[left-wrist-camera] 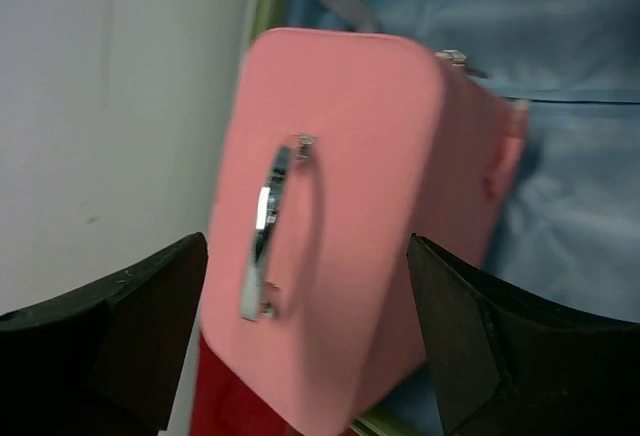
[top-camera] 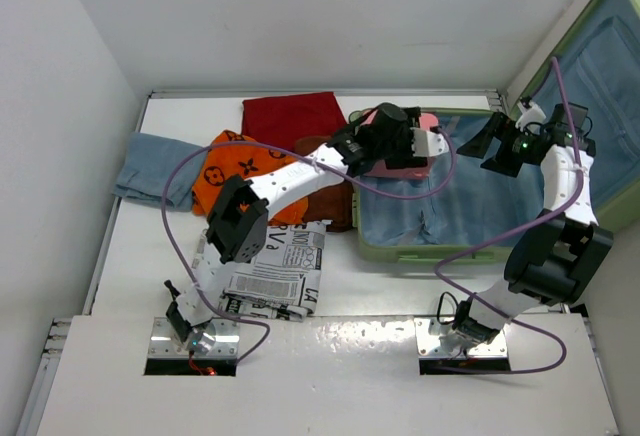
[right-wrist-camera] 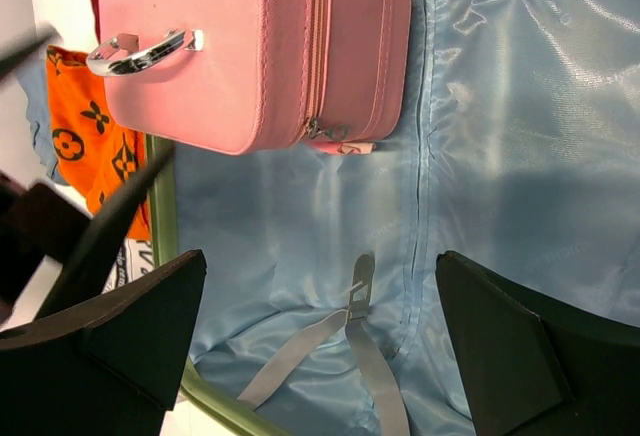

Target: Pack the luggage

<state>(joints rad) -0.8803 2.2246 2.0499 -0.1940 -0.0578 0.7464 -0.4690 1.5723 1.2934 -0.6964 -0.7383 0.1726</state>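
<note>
Left wrist view: I read left gripper [left-wrist-camera: 305, 256] jaws wide apart flanking the pink case [left-wrist-camera: 340, 216], unclamped since it rests inside the luggage [top-camera: 400, 253] lying open at right; right gripper [right-wrist-camera: 320, 261] gapes empty over the lining [right-wrist-camera: 520, 136], probably standing by.

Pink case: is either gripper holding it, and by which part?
Nothing is held. The left gripper straddles the pink case with fingers spread, not clamping; the right gripper hangs open over the luggage.
</note>
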